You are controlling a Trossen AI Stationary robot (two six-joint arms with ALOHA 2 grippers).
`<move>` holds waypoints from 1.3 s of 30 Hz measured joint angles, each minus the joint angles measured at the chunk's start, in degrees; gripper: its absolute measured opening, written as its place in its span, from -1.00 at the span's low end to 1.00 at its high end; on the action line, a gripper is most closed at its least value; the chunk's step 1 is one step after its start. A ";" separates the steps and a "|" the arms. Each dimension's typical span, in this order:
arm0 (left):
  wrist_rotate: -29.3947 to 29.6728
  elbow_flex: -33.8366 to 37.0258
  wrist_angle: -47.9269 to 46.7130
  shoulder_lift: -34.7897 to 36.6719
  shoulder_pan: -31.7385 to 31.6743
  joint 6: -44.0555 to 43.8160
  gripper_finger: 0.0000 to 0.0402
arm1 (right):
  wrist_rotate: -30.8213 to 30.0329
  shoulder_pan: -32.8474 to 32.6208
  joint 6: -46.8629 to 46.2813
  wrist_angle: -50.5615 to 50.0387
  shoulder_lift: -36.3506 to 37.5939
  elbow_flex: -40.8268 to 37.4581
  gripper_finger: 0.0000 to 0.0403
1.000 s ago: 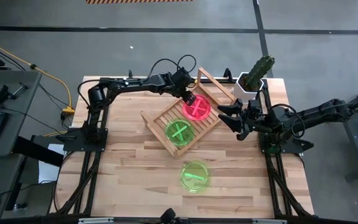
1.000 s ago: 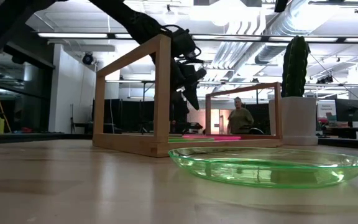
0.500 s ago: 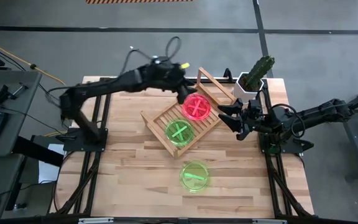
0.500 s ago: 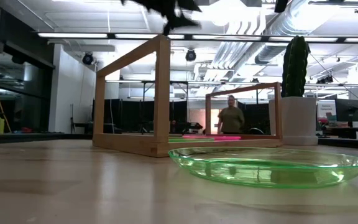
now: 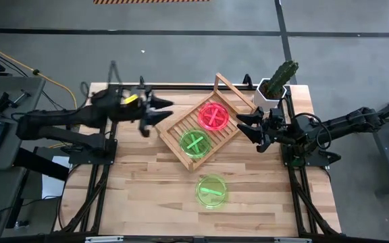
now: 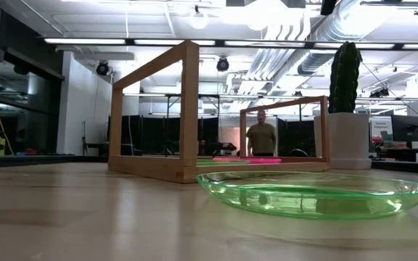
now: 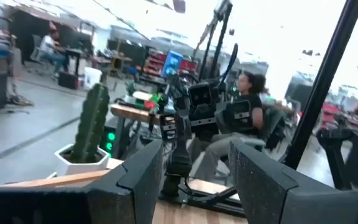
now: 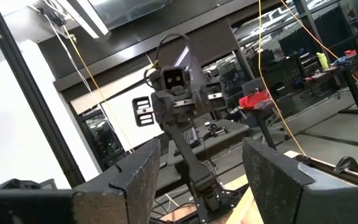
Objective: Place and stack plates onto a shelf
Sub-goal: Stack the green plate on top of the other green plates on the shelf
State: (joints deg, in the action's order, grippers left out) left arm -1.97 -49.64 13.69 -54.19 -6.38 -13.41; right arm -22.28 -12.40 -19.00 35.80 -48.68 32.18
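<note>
Left gripper [image 5: 159,112] – fingers apart, empty – hovers left of the shelf [image 5: 201,128] mid-frame; right gripper [image 5: 246,126], fingers also apart, flanks its right; a green plate [image 5: 211,190] lies alone on the open lower counter [image 5: 140,196].

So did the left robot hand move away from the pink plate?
Yes. The left gripper pulled back from the pink plate, off the wooden rack, toward the table's left side.

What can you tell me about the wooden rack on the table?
The rack is light wood with a slatted floor, raised side rails and a taller open frame at each end. It lies flat and skewed on the table, near the cactus pot. A pink plate and a green plate rest side by side on its slats. Neither gripper touches it.
</note>
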 joint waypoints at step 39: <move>3.27 4.93 -3.18 13.81 0.97 -0.41 -0.14 | 16.35 -17.48 -67.30 -63.99 -46.97 24.78 0.04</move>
State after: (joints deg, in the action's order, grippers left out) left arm 1.30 -44.71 10.52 -40.38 -5.41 -13.82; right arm -5.94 -29.88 -86.30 -28.20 -95.65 56.96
